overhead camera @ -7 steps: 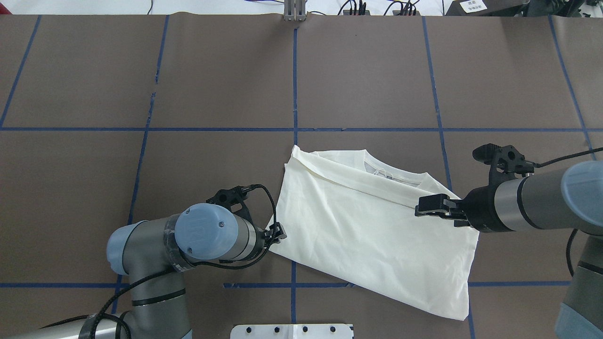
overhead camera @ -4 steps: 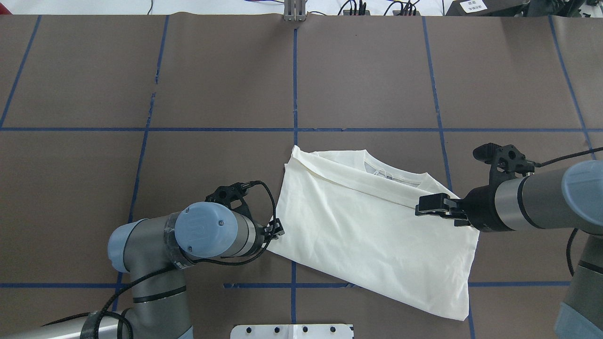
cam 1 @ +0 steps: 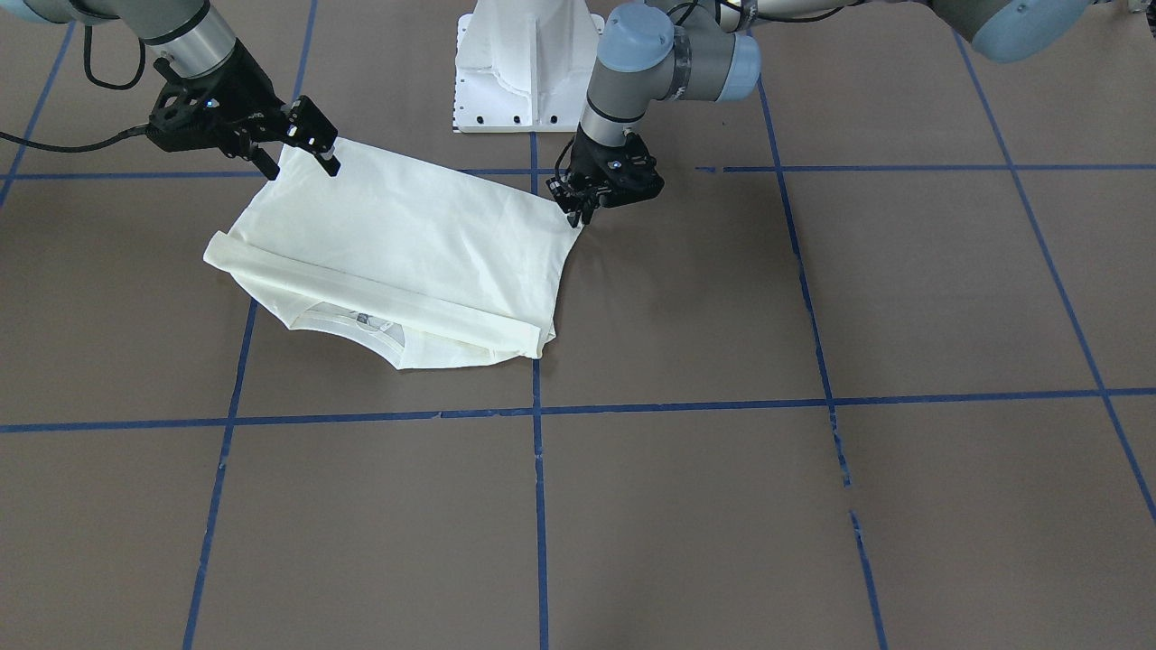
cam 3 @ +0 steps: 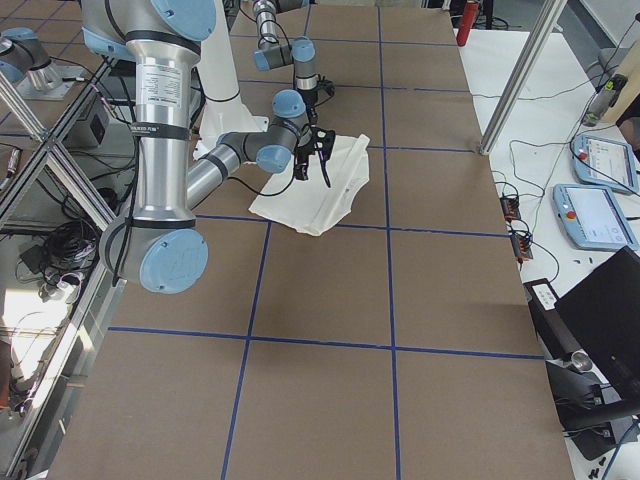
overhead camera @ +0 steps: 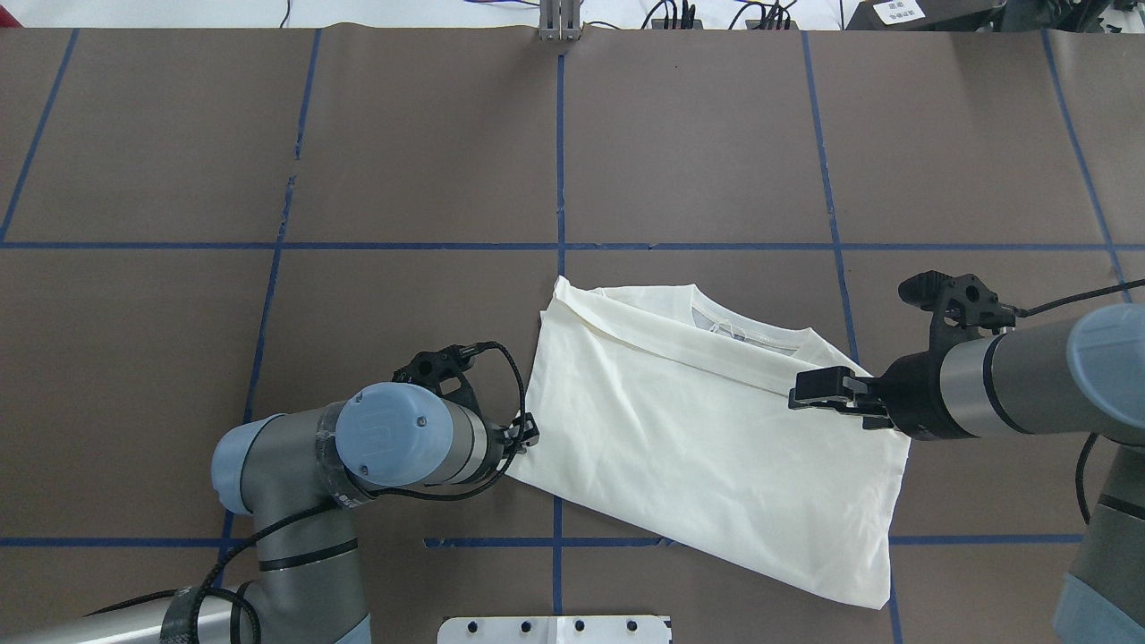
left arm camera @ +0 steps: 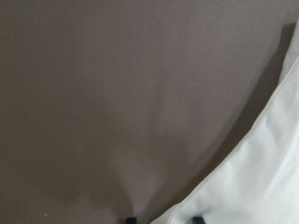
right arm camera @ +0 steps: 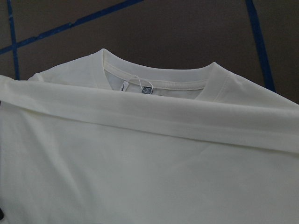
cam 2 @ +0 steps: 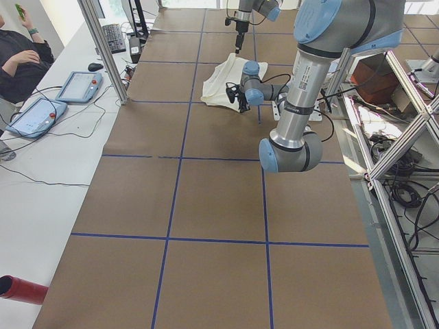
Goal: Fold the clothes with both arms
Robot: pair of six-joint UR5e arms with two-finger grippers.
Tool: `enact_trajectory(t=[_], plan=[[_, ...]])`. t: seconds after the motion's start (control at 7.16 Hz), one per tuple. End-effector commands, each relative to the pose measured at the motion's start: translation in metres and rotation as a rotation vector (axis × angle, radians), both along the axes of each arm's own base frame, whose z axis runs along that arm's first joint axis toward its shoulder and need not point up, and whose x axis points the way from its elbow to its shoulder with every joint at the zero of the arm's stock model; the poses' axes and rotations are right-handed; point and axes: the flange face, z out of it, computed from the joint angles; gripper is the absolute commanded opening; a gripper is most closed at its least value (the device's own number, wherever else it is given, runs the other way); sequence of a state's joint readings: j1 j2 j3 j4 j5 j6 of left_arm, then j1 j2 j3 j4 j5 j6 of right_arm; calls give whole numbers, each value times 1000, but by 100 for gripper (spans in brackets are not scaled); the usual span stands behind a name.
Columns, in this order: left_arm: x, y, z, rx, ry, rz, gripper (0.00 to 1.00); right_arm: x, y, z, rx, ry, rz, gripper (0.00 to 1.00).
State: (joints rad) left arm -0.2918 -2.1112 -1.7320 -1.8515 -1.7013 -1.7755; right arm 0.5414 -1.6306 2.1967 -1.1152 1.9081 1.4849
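The clothes are one cream shirt (overhead camera: 707,447), folded and lying flat with its plain side up (cam 1: 406,235). Its collar and label (right arm camera: 145,88) peek out on the far side, past a folded band of cloth. My left gripper (overhead camera: 526,436) is low at the shirt's left edge (cam 1: 578,212). In the left wrist view its two fingertips (left arm camera: 131,218) stand apart, and the cloth's edge (left arm camera: 261,177) runs between them. My right gripper (overhead camera: 805,394) hovers open over the shirt's right part (cam 1: 302,158), holding nothing.
Blue tape lines (overhead camera: 560,161) mark a grid on the brown table cover. The white pedestal base (overhead camera: 555,629) sits at the near edge, close to the shirt. A person (cam 2: 20,55) and control tablets (cam 2: 79,86) are at a side table.
The left arm has shifted slightly, and its gripper has crept a little farther along the shirt's left edge. The right arm and the shirt have not moved.
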Motion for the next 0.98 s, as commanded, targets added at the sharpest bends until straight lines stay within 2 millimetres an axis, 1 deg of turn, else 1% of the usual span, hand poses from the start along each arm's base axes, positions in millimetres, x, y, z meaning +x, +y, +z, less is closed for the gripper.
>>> enact_trajectory(t=[0.0, 0.14, 0.28, 0.42, 0.56, 0.7, 0.84], plan=[[-4, -2, -4, 15, 1, 9, 0, 0, 0, 1, -2, 3, 0, 100], [-13, -19, -4, 15, -2, -20, 0, 1, 0, 1, -2, 1, 0, 100], [-36, -60, 0, 26, -18, -77, 0, 2, -1, 1, -3, 0, 1, 100], [-56, -102, 12, 69, -55, -109, 0, 2, -2, 0, -2, -1, 2, 100], [-68, -139, 33, 101, -104, -131, 0, 2, -1, 0, -3, -2, 1, 100], [-73, -185, 39, 135, -154, -148, 0, 2, -2, 1, -2, 0, 3, 100], [-77, -221, 43, 160, -195, -156, 0, 1, -3, 3, -2, 6, 9, 100]])
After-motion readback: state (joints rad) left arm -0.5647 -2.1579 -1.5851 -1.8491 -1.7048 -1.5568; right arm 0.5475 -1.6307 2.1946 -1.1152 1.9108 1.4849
